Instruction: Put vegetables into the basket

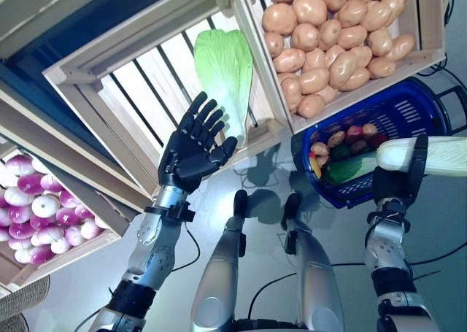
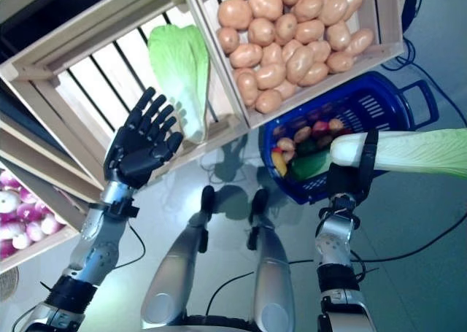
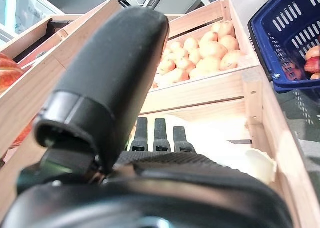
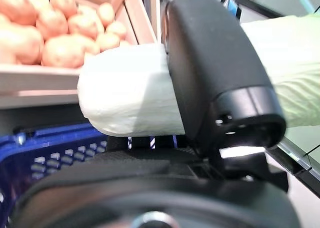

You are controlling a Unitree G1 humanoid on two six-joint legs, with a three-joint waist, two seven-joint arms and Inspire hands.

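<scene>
Bright, even light is falling from above across the scene, and the glossy floor (image 1: 438, 222) is throwing it back as a pale sheen. Soft shadows are lying on that floor just below the slatted crate (image 1: 139, 91), and the slats are alternating between lit wood and dark gaps. The potatoes (image 1: 336, 33) are catching small highlights on their tops. In the head views straight crate edges are bowing slightly toward the corners. In the wrist views each dark thumb (image 3: 110, 82) is sitting very close and soft-edged, and the white cabbage stalk (image 4: 125, 95) is looking washed out and blurred.
</scene>
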